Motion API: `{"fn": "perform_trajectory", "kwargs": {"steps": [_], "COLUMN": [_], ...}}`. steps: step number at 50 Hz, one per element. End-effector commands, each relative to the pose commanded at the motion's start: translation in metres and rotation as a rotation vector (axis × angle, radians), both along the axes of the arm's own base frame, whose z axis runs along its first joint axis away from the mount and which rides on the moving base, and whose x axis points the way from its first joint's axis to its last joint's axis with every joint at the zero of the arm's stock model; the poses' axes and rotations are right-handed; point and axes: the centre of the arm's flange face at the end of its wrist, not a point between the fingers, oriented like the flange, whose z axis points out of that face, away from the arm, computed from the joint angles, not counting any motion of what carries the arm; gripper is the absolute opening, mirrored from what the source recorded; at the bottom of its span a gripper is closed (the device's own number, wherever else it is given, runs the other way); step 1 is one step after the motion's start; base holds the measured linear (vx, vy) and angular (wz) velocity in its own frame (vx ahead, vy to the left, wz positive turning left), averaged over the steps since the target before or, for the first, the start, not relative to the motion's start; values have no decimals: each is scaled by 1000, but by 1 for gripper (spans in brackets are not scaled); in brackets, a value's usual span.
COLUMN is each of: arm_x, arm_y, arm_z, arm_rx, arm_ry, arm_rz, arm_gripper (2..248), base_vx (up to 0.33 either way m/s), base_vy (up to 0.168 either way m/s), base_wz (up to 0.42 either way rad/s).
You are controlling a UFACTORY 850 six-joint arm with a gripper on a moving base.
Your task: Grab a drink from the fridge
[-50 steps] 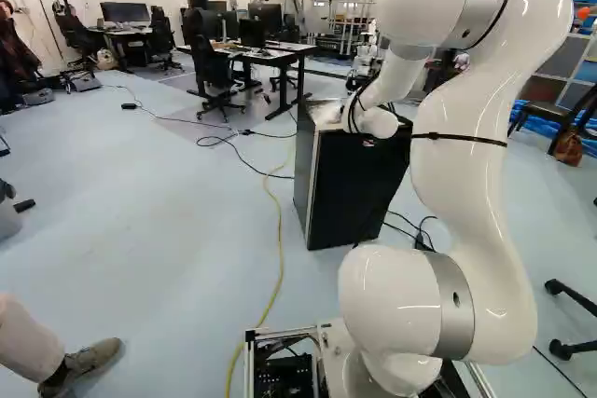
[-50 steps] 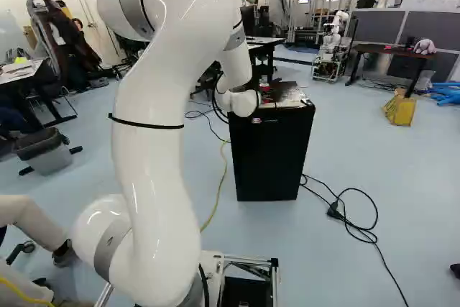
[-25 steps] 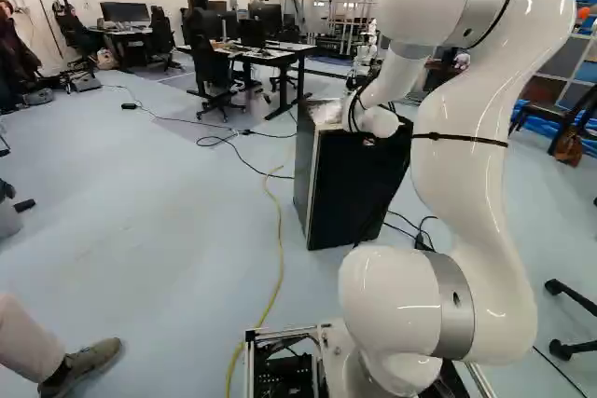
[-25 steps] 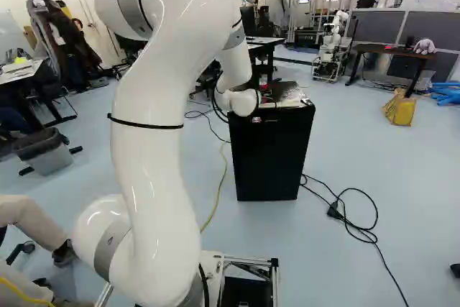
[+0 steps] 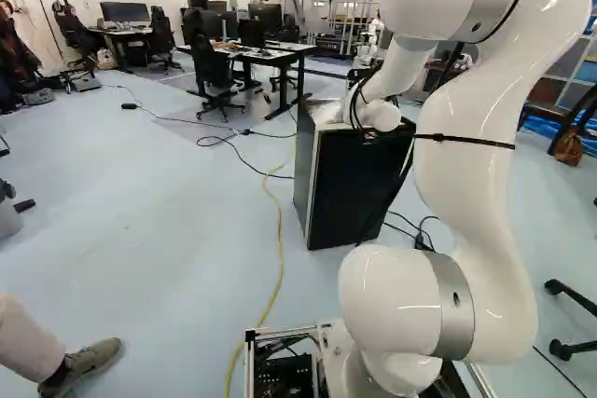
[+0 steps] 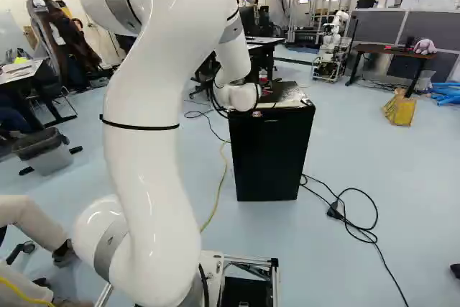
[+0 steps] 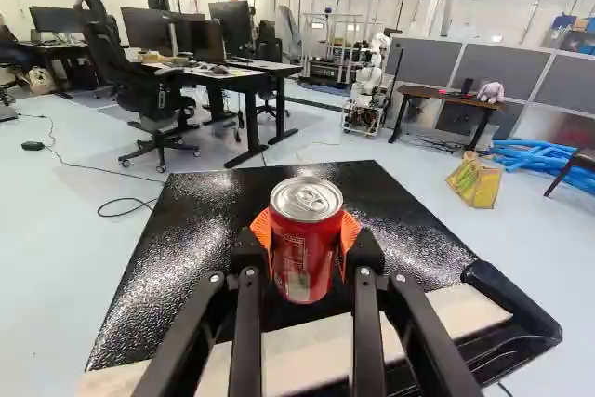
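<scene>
black two-finger gripper (image 6: 267, 90) is closed to can width, orange pads (image 7: 261, 228) on both sides of the red soda can with silver lid (image 7: 305, 239), so it has hold of it. can stands upright between the fingers, over the textured black top of the black box-shaped fridge (image 6: 271, 154) under the gripper; can't tell if its base touches. another robot, white (image 7: 368, 81), stands well ahead of the gripper.

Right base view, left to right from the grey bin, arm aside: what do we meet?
Grey bin → black fridge → another robot, white → yellow bag → blue tubes.
</scene>
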Motion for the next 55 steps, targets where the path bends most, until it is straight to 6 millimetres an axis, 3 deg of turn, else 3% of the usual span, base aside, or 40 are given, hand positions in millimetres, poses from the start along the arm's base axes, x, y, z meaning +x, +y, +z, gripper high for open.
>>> {"fn": "perform_trajectory", "kwargs": {"steps": [29, 55], "arm_x": [-8, -37], "arm_y": [8, 35], "arm_z": [6, 10], "arm_rx": [1, 14], "arm_ry": [-3, 14], "arm_rz": [5, 25], "arm_gripper": [90, 90], "base_vx": [0, 0], "base_vy": [0, 0], "base_wz": [0, 0]}}
